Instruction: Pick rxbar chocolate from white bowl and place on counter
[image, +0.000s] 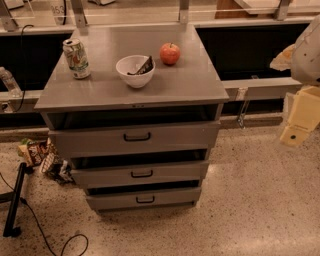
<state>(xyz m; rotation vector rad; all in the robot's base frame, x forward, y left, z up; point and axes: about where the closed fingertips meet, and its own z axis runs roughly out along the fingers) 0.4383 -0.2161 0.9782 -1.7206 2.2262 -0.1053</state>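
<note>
Gripper sits at the far right edge of my view, pale yellow, beside the desk and lower in frame than its top. It's wide apart. It touches nothing.

Everything on the desk is to the gripper's left and higher in frame. Apple is the closest item to it. Bowl is just beyond the apple, white, near the middle of the desk. Can is farthest from the gripper, upright near the desk's left edge.

Writing: can has green and tan print on a pale label, no word I can read. Bar has a dark wrapper with faint light print, unreadable, no brand visible.

The bar is in the bowl, tilted, leaning on the rim on the side facing the gripper and apple. Its long axis runs from low inside the bowl up toward the apple; the upper end pokes just above the rim. It isn't touching the apple or the desk.

Three drawers below the desk top, black handles, all pulled slightly out. Snack packets lie on the floor at the far side of the drawers from the gripper, print unreadable.
</note>
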